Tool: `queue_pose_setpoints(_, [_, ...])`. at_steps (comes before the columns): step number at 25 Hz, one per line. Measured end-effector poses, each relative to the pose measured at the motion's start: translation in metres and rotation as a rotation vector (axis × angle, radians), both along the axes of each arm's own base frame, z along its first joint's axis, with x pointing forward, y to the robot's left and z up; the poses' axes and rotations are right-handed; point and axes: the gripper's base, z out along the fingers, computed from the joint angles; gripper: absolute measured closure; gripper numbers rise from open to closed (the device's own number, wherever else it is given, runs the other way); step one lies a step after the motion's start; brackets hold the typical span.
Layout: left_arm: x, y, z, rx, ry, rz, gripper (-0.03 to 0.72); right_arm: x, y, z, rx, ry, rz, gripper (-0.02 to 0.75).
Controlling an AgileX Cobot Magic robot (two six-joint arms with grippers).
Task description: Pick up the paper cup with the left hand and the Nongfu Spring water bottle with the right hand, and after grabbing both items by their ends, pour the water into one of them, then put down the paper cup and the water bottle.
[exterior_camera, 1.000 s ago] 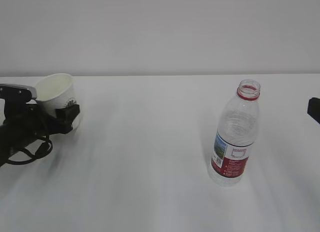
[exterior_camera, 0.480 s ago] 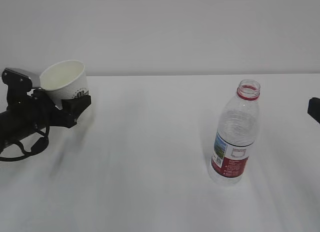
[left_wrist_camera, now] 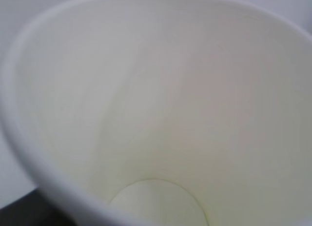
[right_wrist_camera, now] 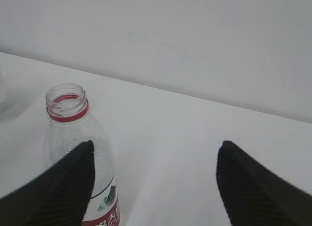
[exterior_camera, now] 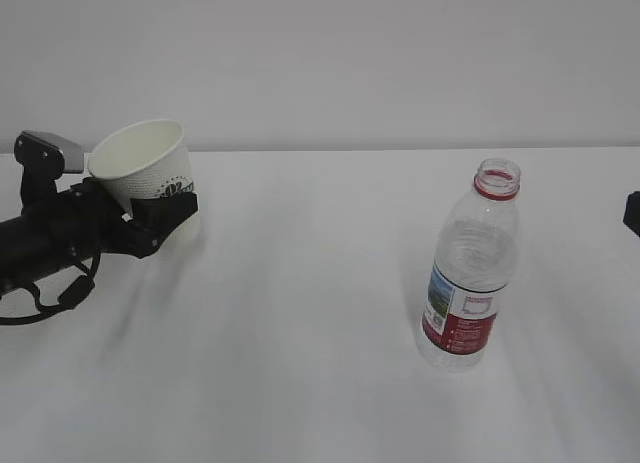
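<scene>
Paper cup (exterior_camera: 147,167) lifted off the table (exterior_camera: 300,313) at far left, tilted, gripped low by left tool (exterior_camera: 150,223). Nongfu Spring water bottle (exterior_camera: 468,268) upright, uncapped, on table at right. Right tool (right_wrist_camera: 155,179) wide apart, empty, well to the right of bottle.

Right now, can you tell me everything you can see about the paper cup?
The paper cup is small, white and tapered, with a dark green logo low on its side. It looks like thin paper. The left pincer holds it near its base, lifted off the white table and tilted, its open mouth leaning left. Inside it looks empty and dry, down to its round bottom. It is far left of the bottle.
</scene>
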Motion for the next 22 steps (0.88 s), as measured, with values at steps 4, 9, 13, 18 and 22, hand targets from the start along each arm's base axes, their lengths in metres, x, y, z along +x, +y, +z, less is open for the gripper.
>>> queue_pose_setpoints(4, [-0.001,-0.001,0.009,0.003,-0.019,-0.015,0.156,0.000,-0.001,0.000,-0.001,0.004,-0.014,0.150])
queue_pose_setpoints(9, [-0.003,-0.003,0.017,0.011,-0.020,-0.042,0.156,0.002,-0.007,-0.001,-0.011,0.020,-0.076,0.151])
queue_pose_setpoints(13, [-0.005,-0.005,0.022,0.028,-0.017,-0.077,0.156,0.003,-0.009,0.003,-0.001,0.014,-0.108,0.151])
queue_pose_setpoints(18, [-0.008,-0.006,0.023,0.040,-0.006,-0.107,0.156,0.004,-0.011,0.005,0.039,0.027,-0.145,0.150])
queue_pose_setpoints(22, [-0.009,-0.007,0.028,0.037,-0.014,-0.119,0.156,0.005,-0.013,0.004,0.095,0.048,-0.181,0.151])
